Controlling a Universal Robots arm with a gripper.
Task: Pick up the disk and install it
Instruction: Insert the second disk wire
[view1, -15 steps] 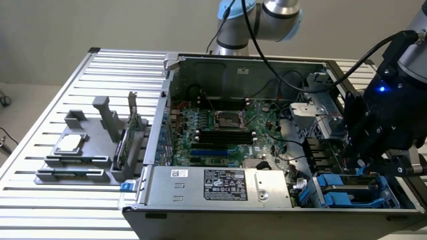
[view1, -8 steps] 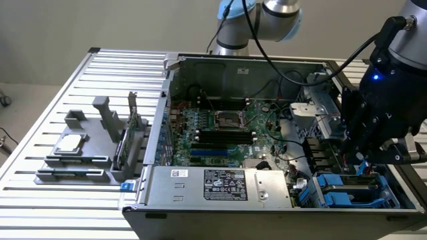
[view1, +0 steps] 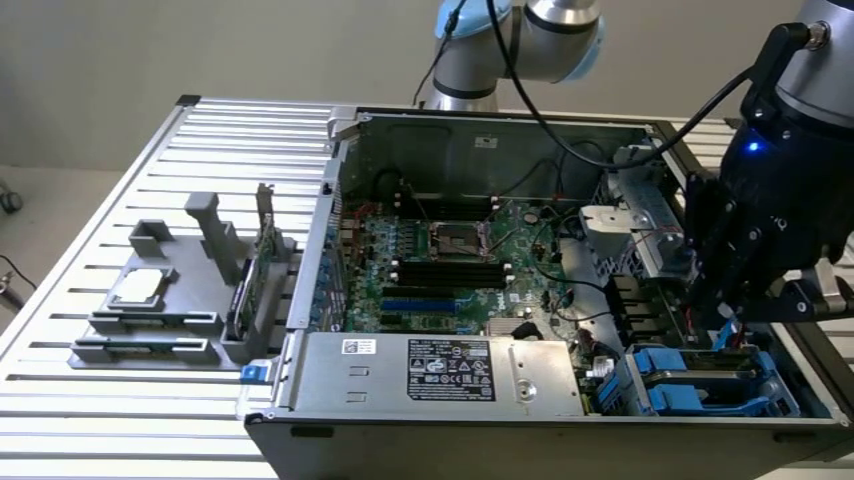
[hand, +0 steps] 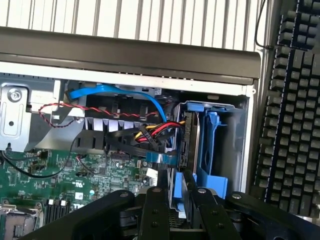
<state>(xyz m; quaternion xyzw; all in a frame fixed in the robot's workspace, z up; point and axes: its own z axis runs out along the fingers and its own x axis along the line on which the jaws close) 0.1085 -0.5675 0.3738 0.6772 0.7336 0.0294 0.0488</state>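
My gripper (view1: 727, 305) hangs over the drive bay corner of the open computer case (view1: 320, 220), at the exterior view's right. In the wrist view the gripper (hand: 179, 192) is part open and empty. A blue part of the drive bay below shows between the two black fingers (hand: 155, 210). The gripper hovers just above the blue bay brackets (hand: 212, 145). A bit of a blue cable (view1: 725, 338) peeks out below the gripper in the exterior view.
A drive (hand: 190, 135) with red and yellow cables sits in the bay. A power supply (view1: 427, 368) and motherboard (view1: 441, 260) fill the case. A grey fixture (view1: 147, 320) holds a silver chip (view1: 138, 288) and upright cards. A keyboard (hand: 290, 100) lies beside the case.
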